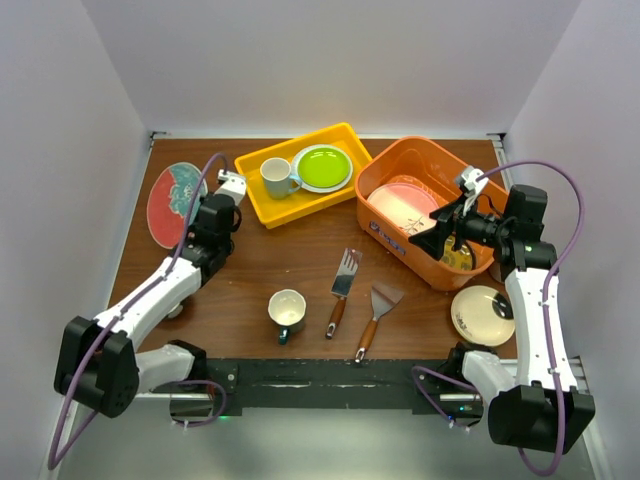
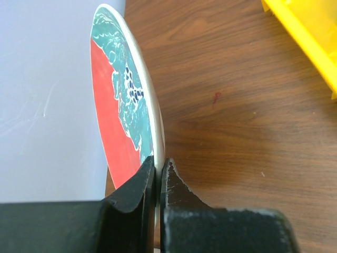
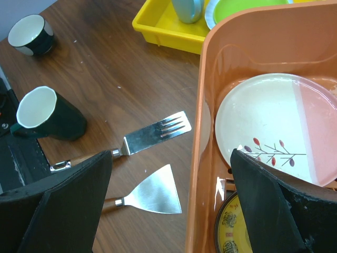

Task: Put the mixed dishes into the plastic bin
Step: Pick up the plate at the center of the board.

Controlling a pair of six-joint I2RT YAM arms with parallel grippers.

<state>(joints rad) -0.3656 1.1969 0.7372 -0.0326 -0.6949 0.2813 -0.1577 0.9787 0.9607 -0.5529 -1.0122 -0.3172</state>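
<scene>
Spanning the workspace, the wooden table (image 1: 300, 255) carries every item. The left arm (image 1: 150, 295) runs forward along the table's left side, elbow low, wrist turned toward the wall. The left gripper (image 2: 158, 164) has its jaws pinched almost together on the rim of the red and teal plate (image 2: 118, 105), which stands tilted on edge beside the left wall, well apart from the orange bin (image 3: 253, 47). The right arm (image 1: 530, 300) rises from its base and bends left at the wrist, placing the right gripper (image 3: 171, 154) above the bin's near wall with its fingers (image 3: 68, 195) spread fully and holding nothing. The bin sits at right rear, just beside the yellow tray (image 1: 318, 198). Inside the bin lie a pink and cream plate (image 3: 279, 126) and, lower, a yellow patterned plate (image 3: 231, 226). A cream plate (image 1: 482, 315) rests on the table near the right arm. A lime green plate (image 1: 322, 167) and a light blue mug (image 1: 277, 178) occupy the tray. The dark-teal mug (image 1: 287, 312) stands upright at front centre, with two spatulas (image 1: 343, 290) lying to its right.
</scene>
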